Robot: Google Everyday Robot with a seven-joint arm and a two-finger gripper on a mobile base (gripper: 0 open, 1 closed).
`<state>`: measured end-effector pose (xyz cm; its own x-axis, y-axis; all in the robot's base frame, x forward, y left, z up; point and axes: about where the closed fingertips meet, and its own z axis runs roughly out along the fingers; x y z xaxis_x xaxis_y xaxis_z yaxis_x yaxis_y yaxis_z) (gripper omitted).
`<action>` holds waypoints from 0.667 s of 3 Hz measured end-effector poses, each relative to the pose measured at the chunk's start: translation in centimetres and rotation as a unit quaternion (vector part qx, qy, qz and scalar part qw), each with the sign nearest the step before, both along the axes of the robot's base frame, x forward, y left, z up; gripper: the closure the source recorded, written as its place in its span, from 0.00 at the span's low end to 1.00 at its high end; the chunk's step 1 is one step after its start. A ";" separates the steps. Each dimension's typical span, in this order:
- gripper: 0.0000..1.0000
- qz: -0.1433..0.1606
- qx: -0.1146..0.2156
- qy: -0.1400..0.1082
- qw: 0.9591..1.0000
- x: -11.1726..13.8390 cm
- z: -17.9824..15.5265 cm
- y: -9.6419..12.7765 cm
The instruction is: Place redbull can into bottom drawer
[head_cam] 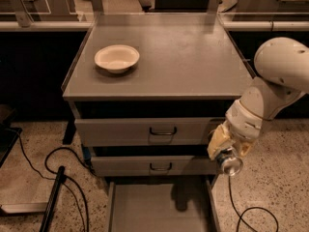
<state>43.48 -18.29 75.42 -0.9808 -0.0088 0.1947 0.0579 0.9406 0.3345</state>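
My gripper (226, 151) is at the cabinet's front right corner, level with the two upper drawers, and is shut on the redbull can (230, 164). The can's shiny round end faces the camera below the yellowish fingers (217, 141). The bottom drawer (159, 208) is pulled open below and to the left of the gripper. Its flat grey floor is bare, and the arm's shadow falls on it.
A white bowl (117, 58) sits on the cabinet top (193, 57) at the left. The two upper drawers (162, 130) with dark handles are closed. Black cables (63, 178) lie on the speckled floor to the left, and another cable (251, 216) lies to the right.
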 end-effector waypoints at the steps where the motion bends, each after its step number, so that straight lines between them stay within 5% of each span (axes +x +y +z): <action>1: 1.00 0.005 0.020 0.042 0.999 -1.3 -3.7 1.4; 2: 1.00 0.005 0.021 0.047 0.999 -1.4 -4.1 1.4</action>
<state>42.08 -16.87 71.31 -0.9583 -0.0283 0.2844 0.0817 0.9265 0.3674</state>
